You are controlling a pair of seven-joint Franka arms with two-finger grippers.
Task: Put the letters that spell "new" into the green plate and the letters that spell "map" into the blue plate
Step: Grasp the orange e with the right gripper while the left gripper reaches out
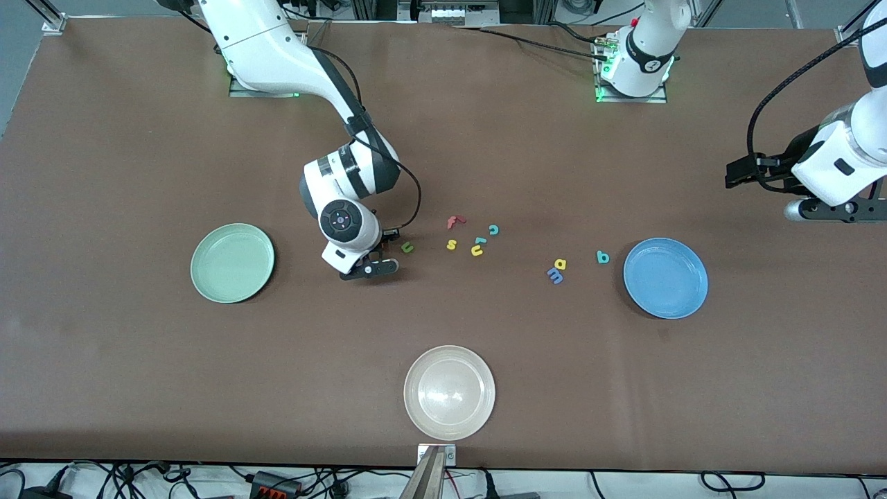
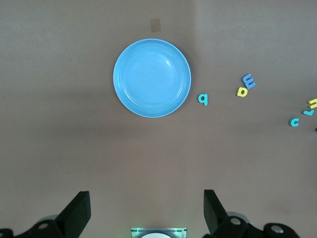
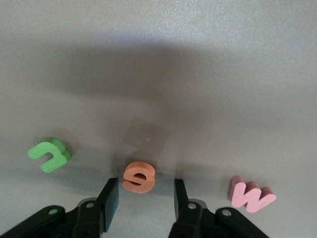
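Plates, green (image 1: 232, 263), blue (image 1: 665, 278) and cream (image 1: 449, 392), flank scattered letters.

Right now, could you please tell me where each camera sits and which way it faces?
Front: high across the table, facing both arms' bases; shows green plate, right gripper.
Left wrist: above the table, looking down at blue plate; own open fingers show.
Right wrist: low, fingers straddling the e, n and w beside.
Shared: blue plate, front and left wrist.

There are eleven foam letters (image 1: 451, 244), one green plate (image 1: 232, 263), one blue plate (image 1: 665, 278), one cream-white plate (image 1: 449, 392).
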